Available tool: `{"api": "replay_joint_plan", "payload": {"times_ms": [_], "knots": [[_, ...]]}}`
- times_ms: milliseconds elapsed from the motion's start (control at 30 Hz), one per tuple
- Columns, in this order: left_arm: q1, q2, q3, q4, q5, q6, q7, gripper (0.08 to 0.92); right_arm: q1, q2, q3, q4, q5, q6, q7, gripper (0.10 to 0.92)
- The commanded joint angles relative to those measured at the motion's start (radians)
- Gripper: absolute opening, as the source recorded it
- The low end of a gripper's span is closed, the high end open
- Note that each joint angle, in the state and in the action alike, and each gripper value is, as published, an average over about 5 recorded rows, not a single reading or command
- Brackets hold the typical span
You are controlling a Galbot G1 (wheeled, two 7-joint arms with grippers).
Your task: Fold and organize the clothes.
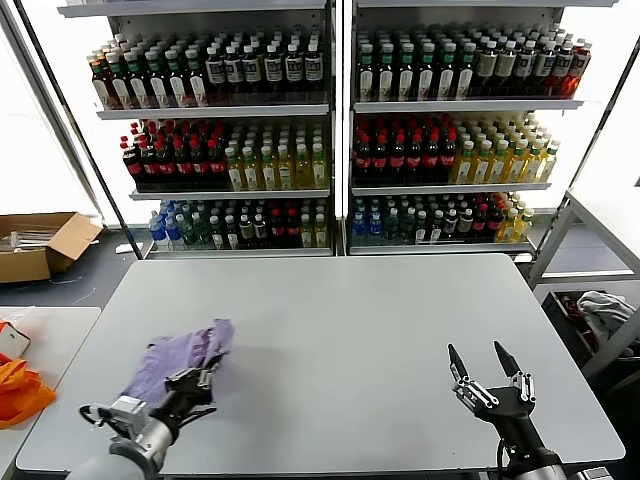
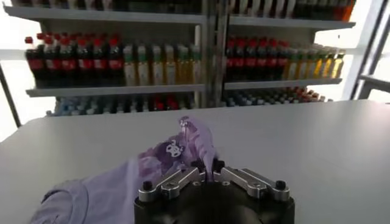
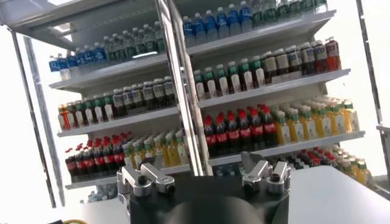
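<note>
The clothes are one lavender T-shirt (image 1: 180, 355), bunched on the near left of the grey table (image 1: 360, 330). My left gripper (image 1: 200, 378) is shut on a fold of it at the right end of the bundle. In the left wrist view the fabric (image 2: 183, 146) rises between the closed fingertips, and a dark cartoon print (image 2: 173, 148) shows on it. My right gripper (image 1: 489, 368) stands open over the near right of the table, fingers pointing up and away, with nothing between them. In the right wrist view only its spread linkages (image 3: 204, 176) show against the shelves.
Shelves of bottles (image 1: 330, 130) stand behind the table. A cardboard box (image 1: 40, 245) lies on the floor at the far left. Orange fabric (image 1: 20, 392) rests on a side table at the left. A grey-white cloth bundle (image 1: 600, 310) sits off the table's right edge.
</note>
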Motion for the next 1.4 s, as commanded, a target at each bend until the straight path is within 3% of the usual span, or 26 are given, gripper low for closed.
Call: {"api": "replay_joint_plan", "payload": {"times_ms": [33,267,400,667,1000,1200,1400], "knots": [[-0.176,0.038,0.229,0.013,-0.496,-0.025,-0.003,0.12,-0.007,0.014,-0.016,0.001,-0.018,-0.02,0.004,0.823],[-0.16,0.042,0.105,-0.021,-0.499,-0.078,0.099,0.165,0.036,0.015,-0.071,-0.019,-0.031,-0.09,0.026,0.823],[-0.137,0.059,0.0,-0.09,-0.544,-0.097,0.141,0.28,0.106,0.01,-0.134,-0.043,-0.01,-0.167,0.07,0.823],[-0.069,0.049,-0.108,-0.151,-0.537,-0.127,0.143,0.505,0.243,0.004,-0.381,-0.11,-0.017,-0.278,0.158,0.823],[-0.003,-0.018,-0.09,-0.148,-0.243,-0.167,0.149,0.786,0.392,0.051,-0.659,-0.284,-0.017,-0.385,0.201,0.823],[0.031,-0.043,-0.116,-0.172,-0.235,-0.17,0.149,0.822,0.498,0.078,-0.729,-0.372,0.051,-0.525,0.284,0.823],[0.046,-0.051,-0.132,-0.18,-0.24,-0.169,0.146,0.823,0.541,0.098,-0.751,-0.399,0.124,-0.559,0.321,0.823]]}}
